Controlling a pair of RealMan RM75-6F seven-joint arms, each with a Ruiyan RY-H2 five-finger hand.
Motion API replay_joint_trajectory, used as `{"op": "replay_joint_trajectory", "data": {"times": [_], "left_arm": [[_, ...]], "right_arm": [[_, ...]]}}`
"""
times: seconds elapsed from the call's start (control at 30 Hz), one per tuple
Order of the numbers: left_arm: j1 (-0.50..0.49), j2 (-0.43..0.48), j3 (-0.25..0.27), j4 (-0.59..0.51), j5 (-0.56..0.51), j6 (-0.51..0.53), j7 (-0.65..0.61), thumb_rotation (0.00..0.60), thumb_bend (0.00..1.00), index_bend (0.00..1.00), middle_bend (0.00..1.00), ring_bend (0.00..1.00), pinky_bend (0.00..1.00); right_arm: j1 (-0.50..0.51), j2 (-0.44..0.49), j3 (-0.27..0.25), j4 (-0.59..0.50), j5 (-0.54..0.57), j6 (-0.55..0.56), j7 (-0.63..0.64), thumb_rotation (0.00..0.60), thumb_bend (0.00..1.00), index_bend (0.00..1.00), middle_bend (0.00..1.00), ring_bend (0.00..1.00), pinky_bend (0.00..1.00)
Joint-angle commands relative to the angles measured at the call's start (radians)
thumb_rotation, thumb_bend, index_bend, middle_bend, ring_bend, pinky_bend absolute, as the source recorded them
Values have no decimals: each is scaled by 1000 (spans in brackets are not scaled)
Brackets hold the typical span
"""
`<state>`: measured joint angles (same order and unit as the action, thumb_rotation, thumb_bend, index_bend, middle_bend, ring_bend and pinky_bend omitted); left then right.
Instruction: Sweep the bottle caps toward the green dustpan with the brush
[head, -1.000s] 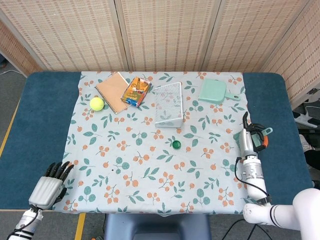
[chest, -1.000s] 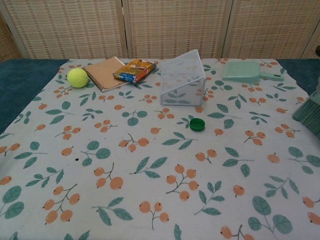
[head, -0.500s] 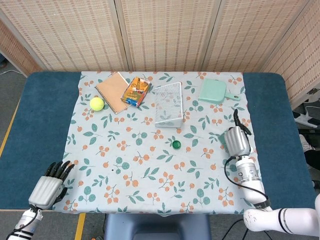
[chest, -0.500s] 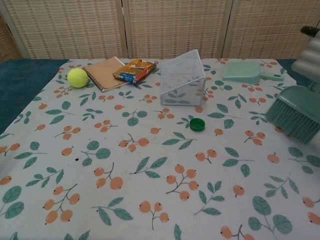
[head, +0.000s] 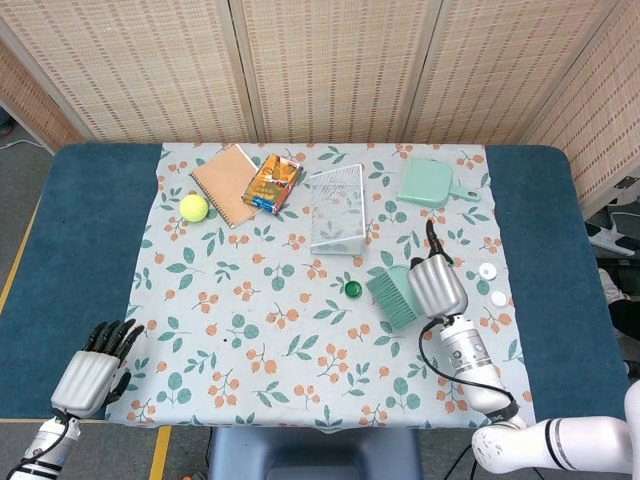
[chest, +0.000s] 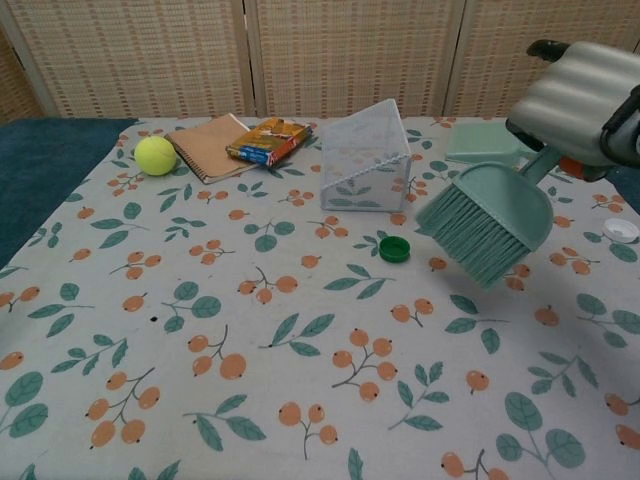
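A: Status. Right hand (head: 434, 286) grips the brush (head: 393, 295), bristles just right of the green cap (head: 352, 289) at frame centre. From the chest view the bristles look lifted off the cloth (head: 250, 330), tilted down-left.

B: Left hand (head: 92, 372)?

A: Lower left of the frame, off the cloth, fingers spread, holding nothing.

B: Dustpan (head: 428, 184)?

A: Upper right of the frame, well apart from the green cap. Two white caps (head: 492, 284) sit right of the hand, near the cloth's right edge.

B: Risks?

A: Main one: the brush is on the dustpan side of the green cap. Stroke from here pushes it left, the wrong way. It needs to go round to the cap's lower left first.

B: Others?

A: The mesh basket (head: 335, 208) sits just above the cap. A stroke angled too far up could jam the cap against its wall. Bristles set too high skip over the cap; too hard and they drag the cloth, which could wrinkle and trap it. The white caps are near the edge, so a loose flick could send them onto the blue table (head: 545, 200).

B: Ok. Reposition before contact.
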<state>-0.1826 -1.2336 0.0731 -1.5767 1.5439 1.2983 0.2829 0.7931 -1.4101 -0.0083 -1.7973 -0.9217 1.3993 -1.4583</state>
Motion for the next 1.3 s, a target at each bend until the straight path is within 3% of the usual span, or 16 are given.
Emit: {"op": "replay_joint_trajectory", "data": {"times": [0.03, 0.23, 0.6, 0.93, 1.3], "left_arm": [[0, 1, -1, 0, -2, 1, -3, 600, 456, 0, 0, 0, 80], [-1, 8, -4, 0, -5, -1, -16, 600, 455, 0, 0, 0, 80], [-2, 16, -4, 6, -5, -1, -35, 600, 455, 0, 0, 0, 80], [-4, 12, -6, 10, -11, -8, -33, 600, 456, 0, 0, 0, 80], [-3, 6, -4, 18, -15, -10, -26, 600, 457, 0, 0, 0, 80]], "right_arm": [[8, -51, 25, 3, -16, -20, 28, 600, 505, 970, 796, 506, 0], [42, -176, 63, 61, -14, -20, -19, 600, 505, 970, 796, 513, 0], [130, -371, 135, 224, 122, -12, -230, 600, 504, 970, 796, 513, 0], [148, -422, 138, 323, 186, -18, -267, 600, 505, 970, 796, 513, 0], [151, -409, 115, 372, 212, -19, -304, 600, 505, 970, 796, 513, 0]]}}
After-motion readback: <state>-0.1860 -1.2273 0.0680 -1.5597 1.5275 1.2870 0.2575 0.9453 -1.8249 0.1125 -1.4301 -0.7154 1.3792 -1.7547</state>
